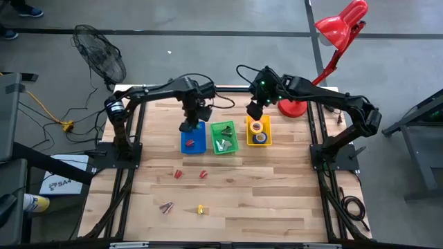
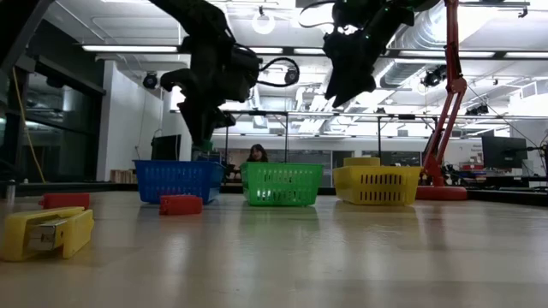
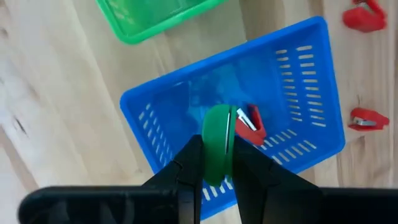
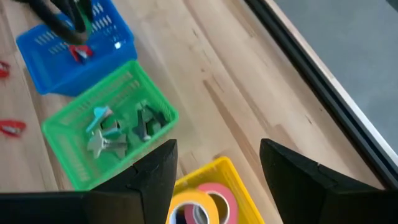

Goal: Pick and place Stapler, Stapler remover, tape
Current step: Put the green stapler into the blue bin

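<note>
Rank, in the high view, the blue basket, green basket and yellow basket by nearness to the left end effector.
1. Blue basket: directly under the left end effector, which holds a green object.
2. Green basket: next along, toward the right arm's side.
3. Yellow basket: farthest, below the right end effector.

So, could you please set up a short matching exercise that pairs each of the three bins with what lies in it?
Things:
1. blue bin
2. green bin
3. yellow bin

Contents:
A. tape rolls
B. grey-green staple removers
C. red stapler

Pairs: 1-C, 2-B, 3-A
</note>
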Action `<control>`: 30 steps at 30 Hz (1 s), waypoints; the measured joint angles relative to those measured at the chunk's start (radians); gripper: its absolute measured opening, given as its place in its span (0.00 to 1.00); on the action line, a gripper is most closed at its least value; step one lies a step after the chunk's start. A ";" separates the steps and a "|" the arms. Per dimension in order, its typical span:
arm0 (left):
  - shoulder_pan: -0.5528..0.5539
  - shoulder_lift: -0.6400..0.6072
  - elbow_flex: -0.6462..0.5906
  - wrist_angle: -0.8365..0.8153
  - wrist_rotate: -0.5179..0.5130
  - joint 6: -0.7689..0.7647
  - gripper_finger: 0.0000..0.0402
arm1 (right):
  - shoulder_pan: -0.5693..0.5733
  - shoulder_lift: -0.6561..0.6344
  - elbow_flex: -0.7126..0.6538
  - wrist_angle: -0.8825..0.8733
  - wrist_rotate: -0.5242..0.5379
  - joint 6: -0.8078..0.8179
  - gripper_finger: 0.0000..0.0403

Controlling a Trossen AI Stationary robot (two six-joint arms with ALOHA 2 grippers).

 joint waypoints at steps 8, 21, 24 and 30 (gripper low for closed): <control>-0.065 0.000 0.000 -0.019 -0.094 -0.260 0.15 | 0.000 0.000 0.000 -0.065 0.004 -0.023 0.55; -0.082 0.000 -0.155 0.060 -0.162 -0.479 0.15 | 0.000 0.000 0.000 -0.186 0.008 -0.021 0.55; -0.082 0.000 -0.169 0.095 -0.169 -0.495 0.15 | 0.000 0.000 0.000 -0.249 0.008 -0.022 0.55; -0.080 0.000 -0.219 0.194 -0.187 -0.550 0.15 | 0.016 -0.038 0.000 -0.315 0.048 -0.007 0.55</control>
